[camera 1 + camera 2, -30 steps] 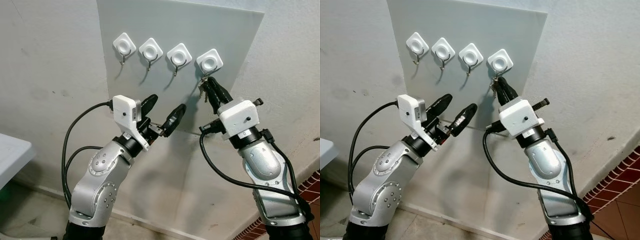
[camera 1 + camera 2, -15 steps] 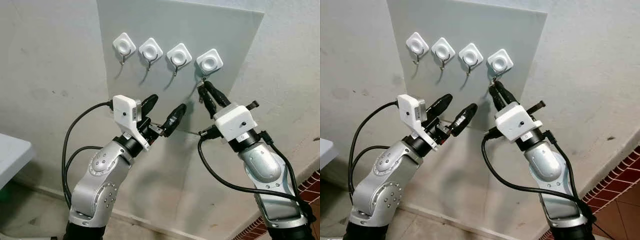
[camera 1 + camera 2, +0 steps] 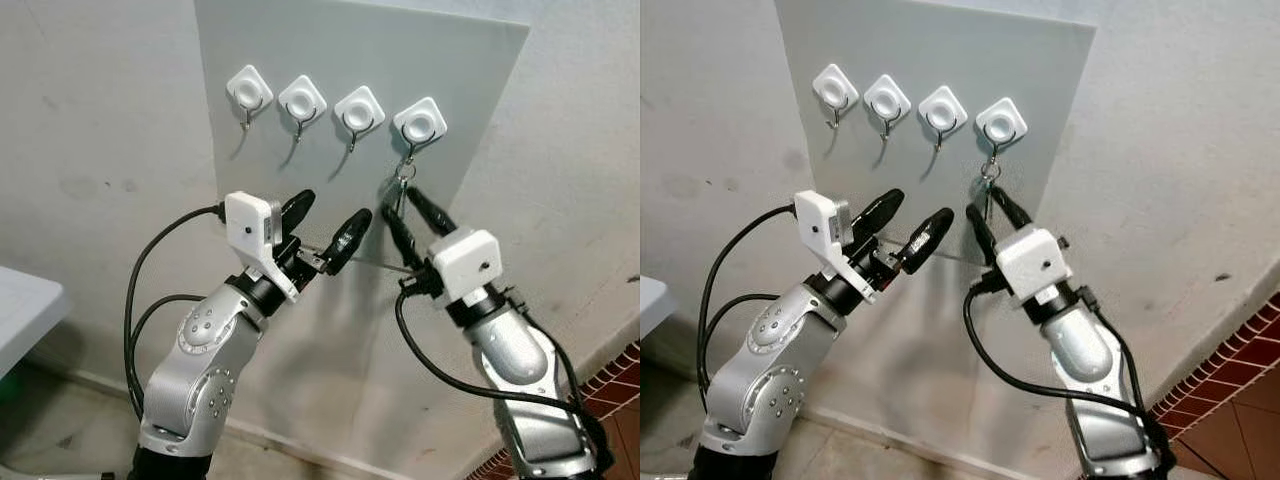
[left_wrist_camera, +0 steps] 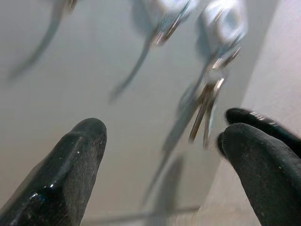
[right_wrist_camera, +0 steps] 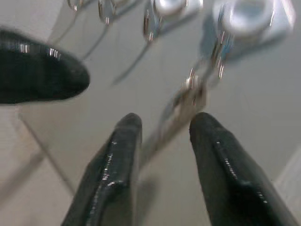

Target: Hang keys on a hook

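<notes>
Pale grey wall panel [image 3: 300,200] up top carries four white square hooks; the small silver metal keys [image 3: 400,186] dangle off the rightmost hook [image 3: 419,124]. Right pincer [image 3: 408,214] is spread just below, holding nothing; left pincer [image 3: 328,222] wide too. Keys look light, stiff, slippery, so I'd pinch the ring.

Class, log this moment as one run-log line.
metal keys: hanging on rightmost white hook | right gripper: open, below keys | left gripper: open

Rough pale wall [image 3: 90,120], red tiled floor [image 3: 610,385] at right.
</notes>
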Controlling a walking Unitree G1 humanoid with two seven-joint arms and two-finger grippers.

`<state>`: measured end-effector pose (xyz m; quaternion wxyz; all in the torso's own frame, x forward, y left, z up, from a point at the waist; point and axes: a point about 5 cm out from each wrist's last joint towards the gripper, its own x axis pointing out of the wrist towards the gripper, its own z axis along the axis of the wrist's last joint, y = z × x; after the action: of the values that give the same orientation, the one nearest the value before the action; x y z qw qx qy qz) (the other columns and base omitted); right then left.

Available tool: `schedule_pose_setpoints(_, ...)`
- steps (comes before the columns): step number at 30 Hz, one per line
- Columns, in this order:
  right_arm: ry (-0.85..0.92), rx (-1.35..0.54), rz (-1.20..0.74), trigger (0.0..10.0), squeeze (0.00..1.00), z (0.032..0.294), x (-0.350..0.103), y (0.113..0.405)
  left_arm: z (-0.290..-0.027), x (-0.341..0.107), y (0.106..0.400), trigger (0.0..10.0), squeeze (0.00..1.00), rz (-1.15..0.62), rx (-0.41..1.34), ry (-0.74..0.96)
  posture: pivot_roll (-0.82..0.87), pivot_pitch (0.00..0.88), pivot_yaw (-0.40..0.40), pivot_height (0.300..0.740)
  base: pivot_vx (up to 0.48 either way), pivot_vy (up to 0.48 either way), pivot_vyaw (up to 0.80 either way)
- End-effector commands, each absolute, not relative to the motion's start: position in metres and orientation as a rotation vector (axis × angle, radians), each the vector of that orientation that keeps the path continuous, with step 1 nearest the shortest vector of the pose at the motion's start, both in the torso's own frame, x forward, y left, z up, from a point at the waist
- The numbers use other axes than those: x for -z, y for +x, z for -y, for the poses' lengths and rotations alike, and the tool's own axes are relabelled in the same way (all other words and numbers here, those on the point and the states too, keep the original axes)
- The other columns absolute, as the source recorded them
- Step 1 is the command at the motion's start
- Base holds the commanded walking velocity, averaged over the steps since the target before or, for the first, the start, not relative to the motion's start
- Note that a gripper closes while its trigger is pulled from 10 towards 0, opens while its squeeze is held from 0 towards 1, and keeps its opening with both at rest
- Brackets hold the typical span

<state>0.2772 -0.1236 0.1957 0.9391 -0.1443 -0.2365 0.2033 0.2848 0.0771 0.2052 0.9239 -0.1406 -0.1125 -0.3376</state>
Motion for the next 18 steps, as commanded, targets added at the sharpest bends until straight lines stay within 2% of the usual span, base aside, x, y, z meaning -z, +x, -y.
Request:
schedule_pose_setpoints(1, -0.221, -0.374, 0.447, 10.0, 1.0, 0.13, -0.186, 0.279, -0.078, -0.196, 0.287, 10.0, 0.0, 0.208, 0.667, -0.276, -0.04, 0.004, -0.059, 0.74, 0.0, 0.0, 0.0)
schedule_pose_setpoints(7, -0.109, -0.289, 0.329, 10.0, 1.0, 0.139, -0.151, 0.278, -0.09, -0.163, 0.291, 10.0, 0.0, 0.123, 0.561, -0.277, -0.04, 0.0, -0.05, 0.74, 0.0, 0.0, 0.0)
schedule_pose_setpoints(13, -0.057, -0.187, 0.209, 10.0, 1.0, 0.154, -0.117, 0.275, -0.112, -0.132, 0.298, 10.0, 0.0, 0.05, 0.39, -0.301, -0.04, 0.0, -0.045, 0.74, 0.0, 0.0, 0.0)
schedule_pose_setpoints(15, -0.028, -0.158, 0.159, 10.0, 1.0, 0.16, -0.105, 0.273, -0.123, -0.115, 0.301, 10.0, 0.0, -0.016, 0.283, -0.291, -0.04, 0.0, -0.043, 0.74, 0.0, 0.0, 0.0)
schedule_pose_setpoints(16, -0.002, -0.158, 0.132, 10.0, 0.8, 0.162, -0.1, 0.272, -0.127, -0.108, 0.303, 10.0, 0.0, -0.046, 0.237, -0.268, -0.04, 0.0, -0.043, 0.74, 0.0, 0.0, 0.0)
schedule_pose_setpoints(17, 0.015, -0.159, 0.116, 10.0, 0.8, 0.162, -0.097, 0.271, -0.13, -0.104, 0.304, 10.0, 0.0, -0.063, 0.209, -0.252, -0.04, 0.0, -0.043, 0.74, 0.0, 0.0, 0.0)
schedule_pose_setpoints(18, 0.025, -0.152, 0.107, 10.0, 0.0, 0.163, -0.094, 0.271, -0.134, -0.1, 0.304, 10.0, 0.0, -0.079, 0.17, -0.222, -0.05, 0.0, -0.04, 0.74, 0.0, 0.0, 0.0)
